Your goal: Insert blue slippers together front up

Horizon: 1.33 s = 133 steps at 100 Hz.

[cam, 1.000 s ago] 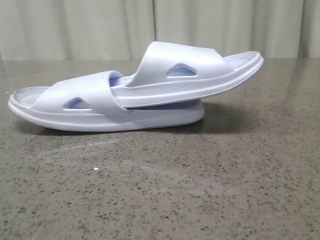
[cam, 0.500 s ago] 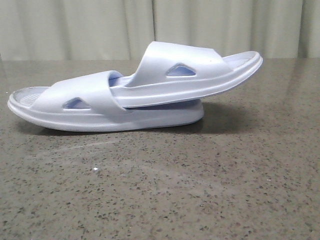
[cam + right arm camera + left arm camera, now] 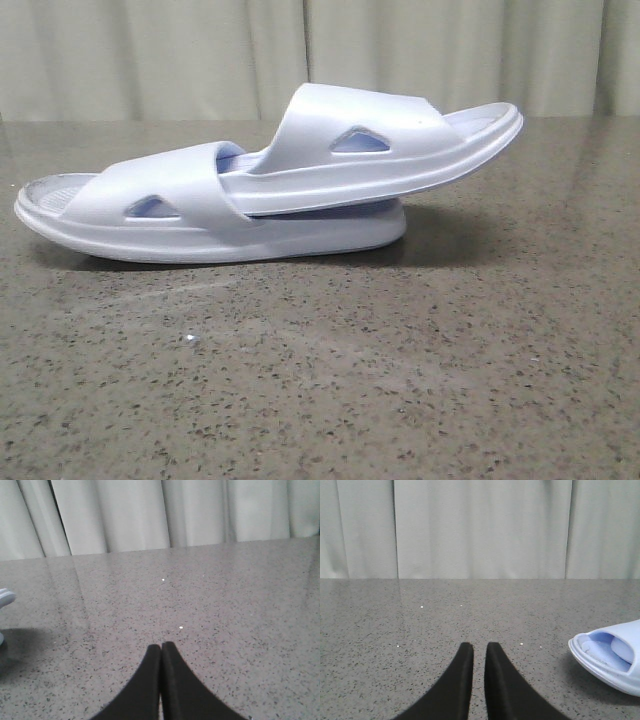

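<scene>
Since a second ago your blue slippers (image 3: 260,190) have stayed put. Both grippers sit clear of them: left gripper (image 3: 479,652) barely parted, slipper tip at its 3 o'clock; right gripper (image 3: 161,650) clenched, empty. On the speckled stone table (image 3: 400,380), the smooth moulded foam pair lies nested, long axis 9-to-3, upper one tilted.

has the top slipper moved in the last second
No: the top slipper has stayed put; its raised tip sits at the same place against the curtain folds behind. The bottom slipper stayed put too.
</scene>
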### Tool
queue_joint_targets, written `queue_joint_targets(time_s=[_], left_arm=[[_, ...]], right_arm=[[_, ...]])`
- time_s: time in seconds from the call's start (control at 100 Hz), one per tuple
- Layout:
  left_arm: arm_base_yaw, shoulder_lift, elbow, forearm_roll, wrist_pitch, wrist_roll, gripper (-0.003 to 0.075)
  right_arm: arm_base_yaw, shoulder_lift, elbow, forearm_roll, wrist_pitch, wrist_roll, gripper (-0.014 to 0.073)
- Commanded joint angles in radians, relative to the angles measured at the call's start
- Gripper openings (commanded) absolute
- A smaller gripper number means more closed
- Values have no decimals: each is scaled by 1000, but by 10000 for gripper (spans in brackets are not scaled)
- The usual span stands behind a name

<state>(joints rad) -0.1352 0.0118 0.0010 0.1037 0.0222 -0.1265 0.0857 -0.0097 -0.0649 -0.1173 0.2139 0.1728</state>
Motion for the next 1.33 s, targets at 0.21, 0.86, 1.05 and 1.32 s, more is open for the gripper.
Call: queue_joint_targets(time_s=[0.21,0.86,1.05,1.32], left_arm=[[-10,7,10,-1,-81,-9,16],[-10,7,10,-1,-81,-9,16],[-10,7,10,-1,-81,-9,16],[-10,7,10,-1,-81,-9,16]], right_arm=[[-8,-21,53,14,-176,-15,-107],[-8,-21,96,31,-194,-15,-107],[-8,-21,96,31,-194,-15,-107],[-8,-21,96,31,-194,-15,-107]])
